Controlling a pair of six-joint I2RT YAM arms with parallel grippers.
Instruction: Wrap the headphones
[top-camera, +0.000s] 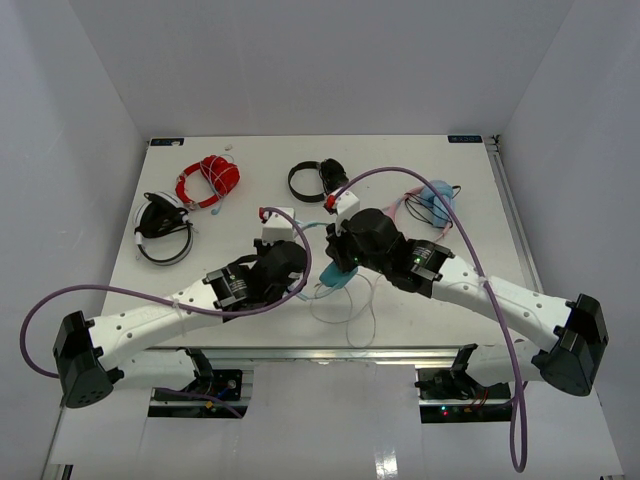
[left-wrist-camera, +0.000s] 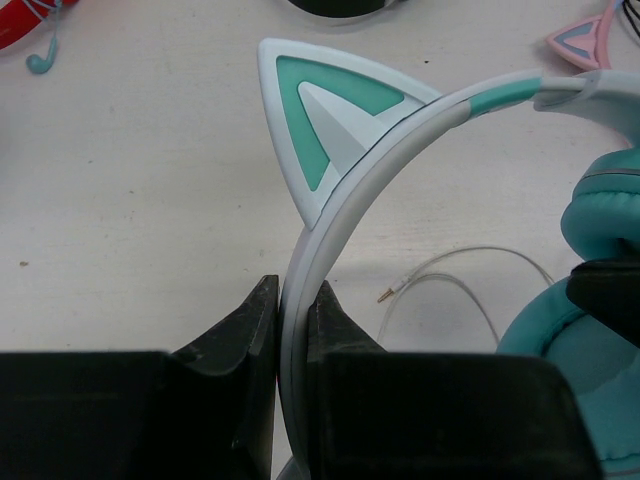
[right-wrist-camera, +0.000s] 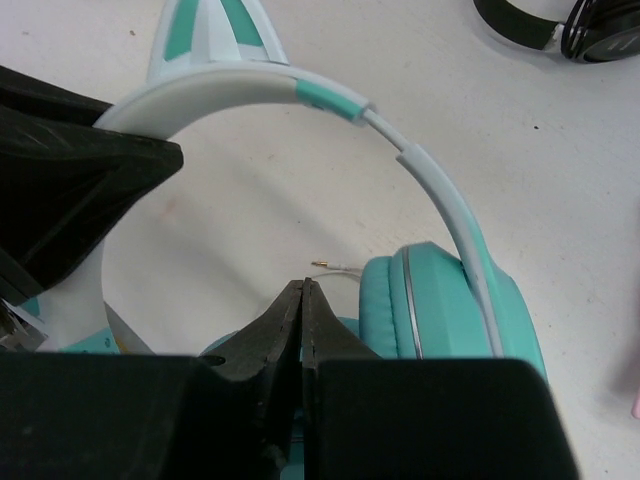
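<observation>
1. Left gripper (left-wrist-camera: 297, 290) is clamping hard on the white headband (left-wrist-camera: 400, 130) of the headphones (top-camera: 335, 280), just below the cat ear (left-wrist-camera: 320, 110). It's holding them up over the near-middle of the table (top-camera: 400, 150).
2. Right gripper (right-wrist-camera: 302, 285) is sitting with its jaws pressed together, tips pointing into the headband's arc from 6 o'clock. Can't tell if it's actually pinching the cable (left-wrist-camera: 470, 255) or just air.
3. That cable is lying slack on the table, with the plug (right-wrist-camera: 318, 264) poking out beside the teal ear cup (right-wrist-camera: 440, 300). My take: with the left holding the band steady, the right should be grabbing the wire close to the cup and looping it with light tension so the coils aren't springing off.
4. Farther out in the top view, counting from the headphones: black headset (top-camera: 162, 230) at 10 o'clock, red headphones (top-camera: 208, 178) at 11, black pair (top-camera: 315, 180) at 12, pink-banded pair (top-camera: 435, 200) at 2. All are sitting well apart, so nothing's blocking. I'd say the real squeeze is the two arms crowding each other.
</observation>
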